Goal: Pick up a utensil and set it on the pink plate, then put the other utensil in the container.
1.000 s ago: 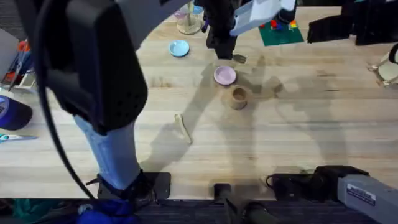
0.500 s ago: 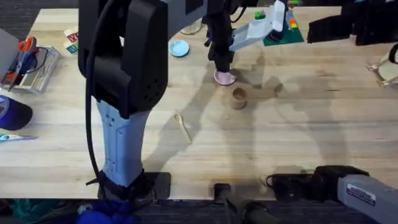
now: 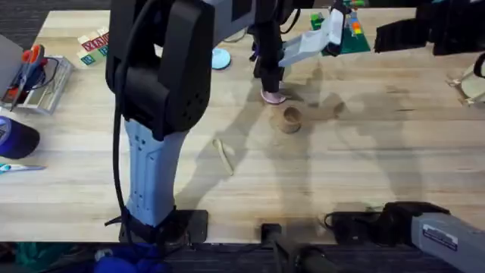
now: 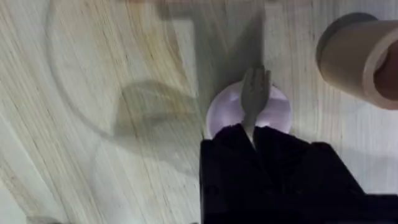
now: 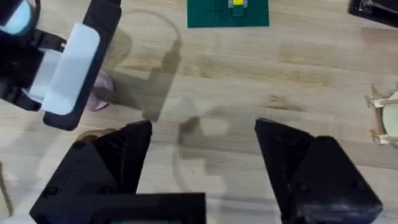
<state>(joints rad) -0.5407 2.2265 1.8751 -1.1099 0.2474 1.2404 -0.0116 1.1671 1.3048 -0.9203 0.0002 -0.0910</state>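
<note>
My right gripper (image 5: pixel 202 165) hangs high above the far right of the surface (image 3: pixel 379 144), its black fingers (image 5: pixel 118 149) spread wide apart with nothing between them. Just beyond the left arm's base I see the wooden spoon (image 3: pixel 223 156) lying flat on the bare wood, handle angled toward me, well apart from everything else.

Farther out, near the middle, the tan container (image 3: pixel 291 118) stands upright; in my left wrist view it shows as a cylinder (image 4: pixel 360 59) close beside the pink plate (image 4: pixel 280 112), not touching it.

My left arm reaches across above the plate, and my left gripper (image 4: pixel 252 134) hangs directly over it — the fingers pinched together on the handle of the wooden fork (image 4: pixel 254 93). The fork's tines point away from the gripper and lie over the plate's face, reaching just past its far rim; I cannot tell whether the fork actually rests on the plate. From overhead the plate (image 3: pixel 273 96) is half hidden beneath the gripper (image 3: pixel 269 82).

Beyond that lies a light blue plate (image 3: pixel 221 58), and at the far edge a green mat (image 5: pixel 228 14).
</note>
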